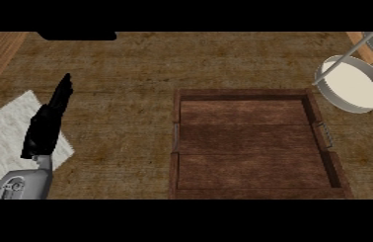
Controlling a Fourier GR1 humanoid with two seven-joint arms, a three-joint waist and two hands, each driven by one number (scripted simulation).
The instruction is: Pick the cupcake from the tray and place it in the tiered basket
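Where the cupcake might be expected, on the brown wooden tray (247, 186), no cupcake shows anywhere in the head view, so its look and its place cannot be told from this frame. That tray fills the centre and lower right of the frame: a rectangular box with a raised rim, a floor of three plank-like bands running left to right, and a thin metal handle on each of its short sides. Its floor is bare wood from rim to rim.

At the upper right edge of the frame sits the tiered basket (329, 90), seen only in part: a round tier with a pale grey wall and a cream-coloured floor, with a slim grey rod slanting up from its rim toward the top right corner. What shows of that tier holds nothing visible, and part of it is cut off by the frame's edge.

Along the left side, the left hand (50, 120) rises from its grey forearm at the lower left corner, black fingers straight and pointing upward, held together and holding nothing. It lies over a pale grey cloth (15, 122) spread on the brown counter (124, 68). A wooden strip runs along the upper left corner.
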